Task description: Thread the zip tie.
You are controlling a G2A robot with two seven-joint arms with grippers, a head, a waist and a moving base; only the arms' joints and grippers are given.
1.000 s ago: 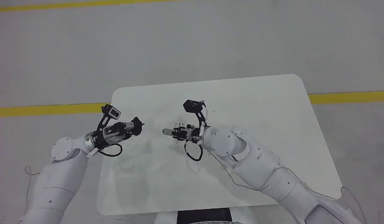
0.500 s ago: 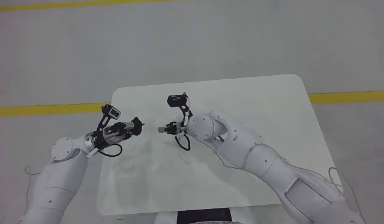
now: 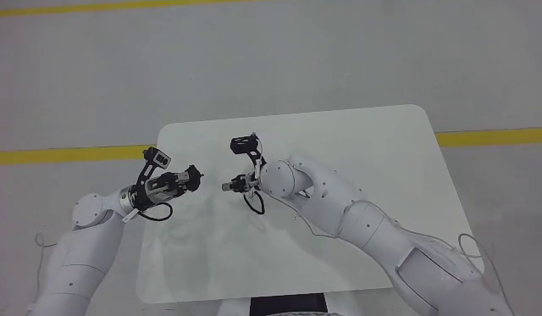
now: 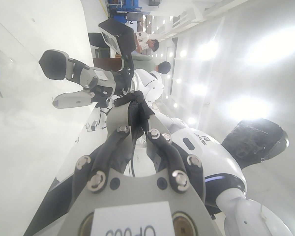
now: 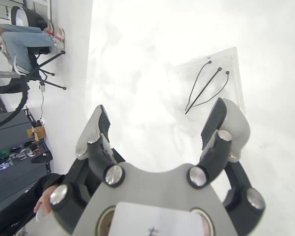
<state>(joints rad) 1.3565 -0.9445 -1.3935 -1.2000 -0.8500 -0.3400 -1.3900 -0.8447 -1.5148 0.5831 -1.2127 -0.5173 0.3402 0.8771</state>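
Top view: left tool (image 3: 193, 178) over the 9 o'clock side of the white rounded surface (image 3: 381, 146), with the right tool (image 3: 227, 185) just at its 3 o'clock, tips facing but not touching. Left wrist view: left tool (image 4: 137, 110) pinched narrow on a thin black plastic zip tie (image 4: 134, 146), strap running back between the fingers; right tool (image 4: 57, 84) beyond it, spread wide. Right wrist view: right tool (image 5: 159, 121) wide, gripping nothing, above the surface; three more black zip ties (image 5: 203, 91) lie in a clear plastic tray (image 5: 237, 74) just past its tips.
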